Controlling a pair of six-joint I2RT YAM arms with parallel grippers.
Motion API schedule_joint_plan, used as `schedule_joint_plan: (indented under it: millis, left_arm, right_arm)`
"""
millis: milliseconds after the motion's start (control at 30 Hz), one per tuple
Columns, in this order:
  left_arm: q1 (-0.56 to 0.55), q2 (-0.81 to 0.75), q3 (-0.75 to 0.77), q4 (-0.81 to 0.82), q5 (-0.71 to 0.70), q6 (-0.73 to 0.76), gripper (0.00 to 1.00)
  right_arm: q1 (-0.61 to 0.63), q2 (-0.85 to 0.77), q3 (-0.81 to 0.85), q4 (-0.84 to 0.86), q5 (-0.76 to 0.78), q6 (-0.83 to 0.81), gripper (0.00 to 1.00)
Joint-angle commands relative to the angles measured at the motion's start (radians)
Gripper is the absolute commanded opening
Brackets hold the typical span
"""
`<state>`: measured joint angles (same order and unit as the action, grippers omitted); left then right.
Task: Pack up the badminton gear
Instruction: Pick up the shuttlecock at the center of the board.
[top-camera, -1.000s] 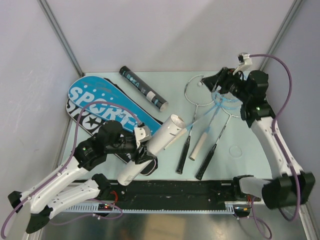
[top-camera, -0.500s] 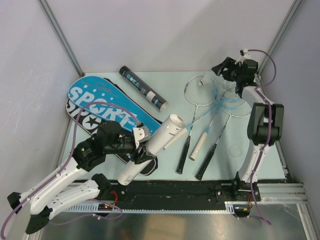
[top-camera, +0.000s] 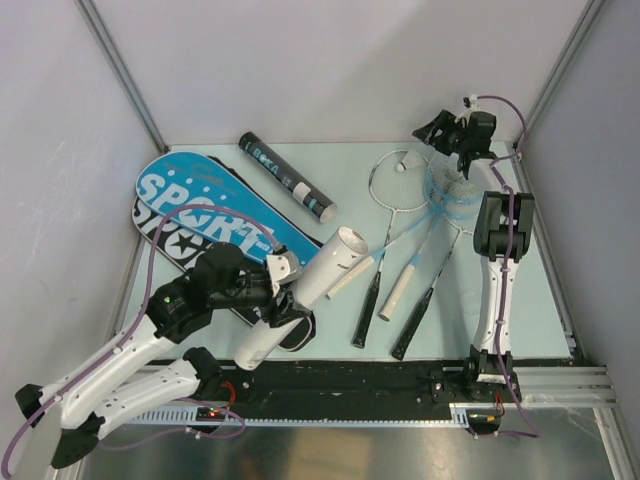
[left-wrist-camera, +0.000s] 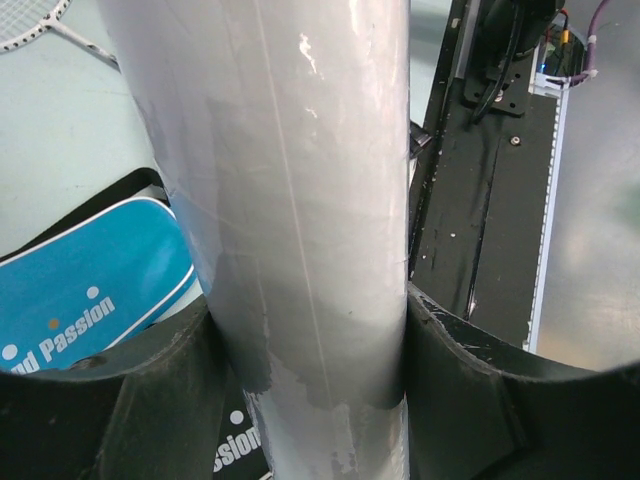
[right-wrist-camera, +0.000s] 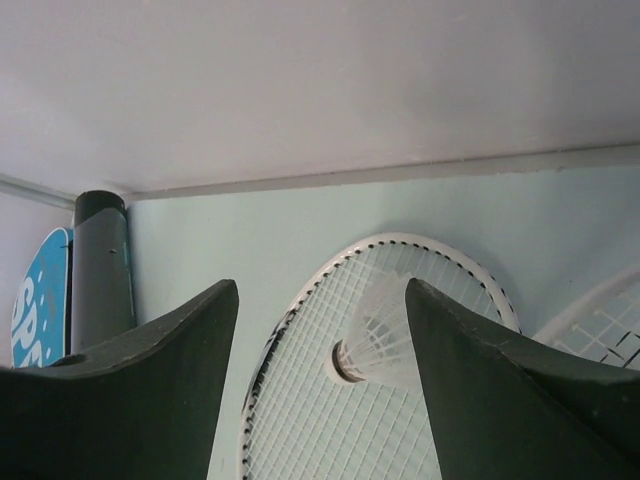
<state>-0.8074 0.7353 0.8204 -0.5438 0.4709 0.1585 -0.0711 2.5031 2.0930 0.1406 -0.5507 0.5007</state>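
My left gripper (top-camera: 284, 303) (left-wrist-camera: 305, 375) is shut on a white tube (top-camera: 322, 273) (left-wrist-camera: 290, 190), held slanted above the near end of the blue SPORT bag (top-camera: 210, 212) (left-wrist-camera: 85, 295). The tube's open end points up and to the right. Four rackets (top-camera: 400, 190) lie fanned at centre right, handles toward me. A white shuttlecock (top-camera: 402, 167) (right-wrist-camera: 378, 338) rests on the strings of the white racket head (right-wrist-camera: 300, 400). My right gripper (top-camera: 440, 130) (right-wrist-camera: 320, 350) hovers open at the back right, above and just behind the shuttlecock, holding nothing.
A black tube (top-camera: 286, 178) (right-wrist-camera: 100, 275) lies slanted at the back centre. A black SPORT bag (top-camera: 150, 226) sticks out from under the blue one. The grey back wall (right-wrist-camera: 320, 90) stands close behind the right gripper. A black rail (top-camera: 380, 385) runs along the near edge.
The right arm has straightened and swung its gripper down toward the racket heads. The left gripper and its white tube have stayed put.
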Motion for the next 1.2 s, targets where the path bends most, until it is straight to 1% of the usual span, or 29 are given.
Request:
schedule_joint_plan:
  millis: [0, 200, 300, 367, 467, 533, 600, 667, 767, 900, 1000, 1167]
  left_arm:
    - [0.001, -0.012, -0.001, 0.055, -0.029, 0.008, 0.53]
    - [0.001, -0.012, -0.001, 0.055, -0.026, 0.007, 0.53]
    - [0.002, -0.017, -0.002, 0.055, -0.028, 0.008, 0.53]
    - [0.002, -0.015, -0.003, 0.056, -0.035, 0.005, 0.53]
    - [0.001, -0.017, -0.004, 0.056, -0.037, 0.003, 0.53]
    - [0.002, -0.021, -0.004, 0.055, -0.039, 0.003, 0.53]
    - [0.002, -0.025, -0.004, 0.055, -0.038, 0.003, 0.53]
    - [0.001, -0.027, -0.004, 0.054, -0.04, 0.004, 0.53]
    - [0.001, -0.027, -0.001, 0.055, -0.033, 0.003, 0.53]
    - [0.001, -0.028, 0.0, 0.056, -0.034, 0.002, 0.53]
    - [0.001, -0.03, -0.001, 0.055, -0.044, 0.002, 0.53]
    - [0.002, -0.026, 0.0, 0.055, -0.05, -0.005, 0.53]
  right_arm:
    - [0.009, 0.058, 0.097, -0.047, -0.034, 0.019, 0.72]
    - [0.011, 0.07, 0.094, -0.061, -0.073, 0.041, 0.69]
    - [0.02, 0.069, 0.094, -0.078, -0.094, 0.015, 0.65]
    - [0.023, 0.061, 0.093, -0.094, -0.099, 0.002, 0.56]
    - [0.021, 0.03, 0.059, -0.079, -0.11, 0.013, 0.33]
    - [0.021, -0.002, 0.012, -0.051, -0.118, 0.019, 0.2]
    - [0.021, -0.031, -0.019, -0.05, -0.127, 0.009, 0.1]
    - [0.021, -0.054, -0.028, -0.082, -0.134, -0.011, 0.03]
    - [0.023, -0.096, -0.076, -0.111, -0.145, -0.037, 0.0]
    - [0.023, -0.217, -0.243, -0.04, -0.154, -0.012, 0.0]
    - [0.021, -0.347, -0.383, 0.031, -0.163, 0.03, 0.0]
    - [0.03, -0.604, -0.606, 0.088, -0.175, 0.067, 0.0]
